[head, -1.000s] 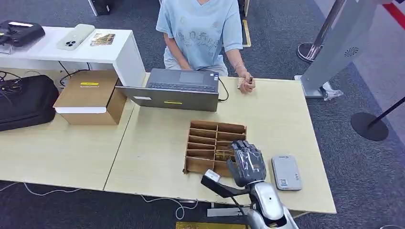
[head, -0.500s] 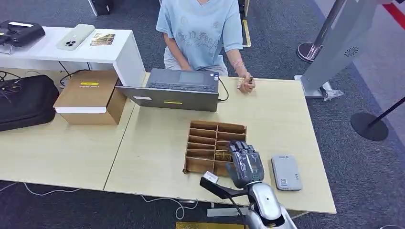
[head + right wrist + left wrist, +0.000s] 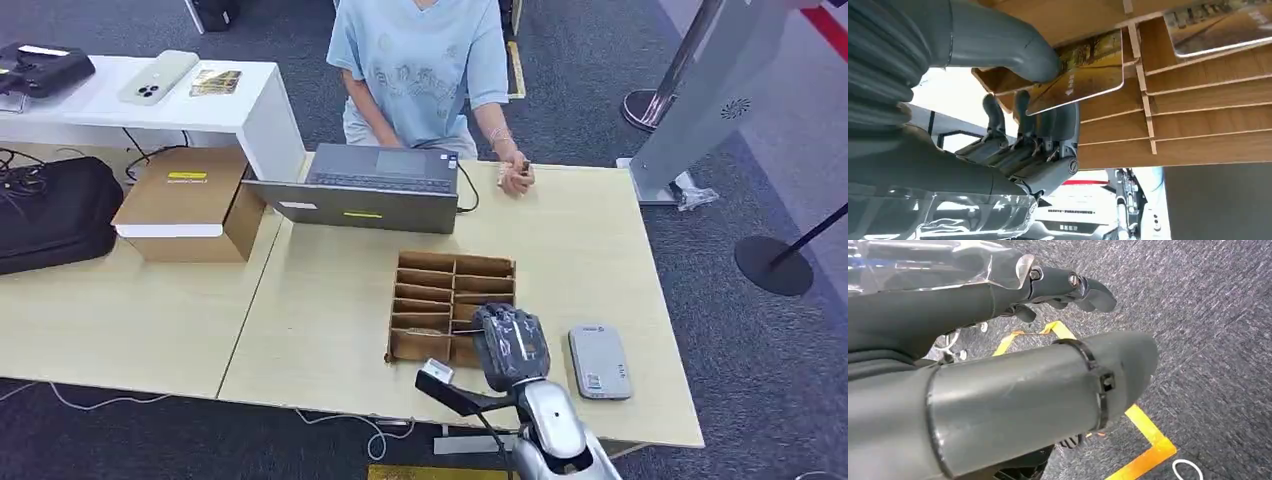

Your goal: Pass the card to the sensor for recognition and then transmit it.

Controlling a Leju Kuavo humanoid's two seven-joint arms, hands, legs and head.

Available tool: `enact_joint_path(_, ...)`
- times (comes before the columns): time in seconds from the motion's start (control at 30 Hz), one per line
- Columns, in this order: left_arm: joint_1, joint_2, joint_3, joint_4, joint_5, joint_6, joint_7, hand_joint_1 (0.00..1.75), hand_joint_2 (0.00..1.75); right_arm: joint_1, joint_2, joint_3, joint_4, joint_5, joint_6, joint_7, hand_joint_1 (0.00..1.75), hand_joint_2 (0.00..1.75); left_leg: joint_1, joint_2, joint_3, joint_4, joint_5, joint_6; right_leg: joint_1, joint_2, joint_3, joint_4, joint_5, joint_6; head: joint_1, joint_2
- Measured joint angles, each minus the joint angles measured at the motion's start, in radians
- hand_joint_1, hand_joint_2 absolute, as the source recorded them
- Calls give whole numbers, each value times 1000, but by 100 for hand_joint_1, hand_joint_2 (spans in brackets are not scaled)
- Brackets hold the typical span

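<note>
My right hand (image 3: 513, 345) hovers over the near right corner of the wooden slotted organizer (image 3: 440, 285). In the right wrist view the thumb (image 3: 1013, 47) presses on a gold card (image 3: 1083, 75), which the dark fingers (image 3: 1020, 115) pinch from the other side, close against the dividers. A second card (image 3: 1218, 27) lies in a neighbouring slot. The grey sensor (image 3: 599, 362) lies flat on the table just right of my hand. My left hand (image 3: 1068, 287) hangs over the carpet with its fingers apart, holding nothing.
A person (image 3: 420, 60) sits at the far side of the table behind an open laptop (image 3: 375, 185), one hand resting on the tabletop. A cardboard box (image 3: 190, 200) and a black bag (image 3: 50, 210) lie to the left. Yellow floor tape (image 3: 1143, 440) runs below my left hand.
My right hand has barely moved. The person, sensor and organizer have stayed put.
</note>
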Motion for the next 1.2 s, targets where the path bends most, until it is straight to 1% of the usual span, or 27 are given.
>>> enact_joint_path(0.1, 0, 1, -10, 0, -3, 2, 2, 0, 0, -1, 0, 0, 0, 0, 0, 2, 131, 175, 0, 0, 0, 0, 0, 0, 0, 0, 0, 0, 0, 0, 0, 0)
enact_joint_path(0.13, 0, 2, -13, 0, -3, 2, 3, 0, 0, -1, 0, 0, 0, 0, 0, 1, 134, 175, 0, 0, 0, 0, 0, 0, 0, 0, 0, 0, 0, 0, 0, 0)
enact_joint_path(0.17, 0, 3, -14, 0, -3, 3, 3, 0, 0, -2, 0, 0, 0, 0, 0, 1, 133, 175, 0, 0, 0, 0, 0, 0, 0, 0, 0, 0, 0, 0, 0, 0)
enact_joint_path(0.23, 0, 5, -16, 0, -5, 5, 3, 0, 0, -4, 0, 0, 2, 0, 0, 1, 138, 175, 0, 0, 0, 0, 0, 0, 0, 0, 0, 0, 0, 0, 0, 0)
enact_joint_path(0.43, 0, 6, -19, 0, -6, 6, 5, 0, 0, -6, 0, 1, 5, 0, 0, -1, 138, 175, 0, 0, 0, 0, 0, 0, 0, 0, 0, 0, 0, 0, 0, 0)
enact_joint_path(0.47, 0, 8, -20, 0, -10, 7, 5, 0, 0, -6, 0, 1, 5, -1, -1, -2, 143, 175, 0, 0, 0, 0, 0, 0, 0, 0, 0, 0, 0, 0, 0, 0)
enact_joint_path(0.5, 0, 8, -20, 0, -13, 7, 5, 0, 0, -7, 0, 1, 6, -1, -1, -2, 141, 175, 0, 0, 0, 0, 0, 0, 0, 0, 0, 0, 0, 0, 0, 0)
enact_joint_path(0.53, 0, 11, -33, 0, -24, 10, 21, 0, 0, -10, 0, 1, 9, -4, -2, -3, 159, 175, 0, 0, 0, 0, 0, 0, 0, 0, 0, 0, 0, 0, 0, 0)
enact_joint_path(0.57, 0, 14, -37, 0, -27, 10, 21, 0, 0, -10, 0, 1, 9, -5, -3, -3, 164, 175, 0, 0, 0, 0, 0, 0, 0, 0, 0, 0, 0, 0, 0, 0)
enact_joint_path(0.6, 0, 14, -38, 0, -30, 10, 21, 0, 0, -10, 0, 1, 9, -8, -4, -6, 175, 175, 0, 0, 0, 0, 0, 0, 0, 0, 0, 0, 0, 0, 0, 0)
enact_joint_path(0.7, 0, 17, -45, 0, -34, 13, 22, 0, 0, -9, 0, 1, 5, -34, -14, -16, 175, 175, 0, 0, 0, 0, 0, 0, 0, 0, 0, 0, 0, 0, 0, 0)
enact_joint_path(0.77, 1, 18, -48, 0, -38, 15, 22, 0, 0, -7, 0, -1, -10, -79, -27, -43, 175, 175, 0, 0, 0, 0, 0, 0, 0, 0, 0, 0, 0, 0, 0, 0)
enact_joint_path(0.97, 3, 24, -64, 0, -48, 17, 22, 0, 0, 16, 0, -29, -99, -289, -29, -169, 175, 175, 0, 0, 0, 0, 0, 0, 0, 0, 0, 0, 0, 0, 0, 0)
enact_joint_path(1.07, 4, 25, -71, 0, -53, 19, 22, 0, 0, 31, 0, -47, -155, -406, -16, -245, 175, 175, 0, 0, 0, 0, 0, 0, 0, 0, 0, 0, 0, 0, 0, 0)
enact_joint_path(1.2, 5, 26, -77, 0, -65, 21, 23, 0, 0, 45, 5, -70, -218, -541, 20, -326, 175, 175, 0, 0, 0, 0, 0, 0, 0, 0, 0, 0, 0, 0, 0, 0)
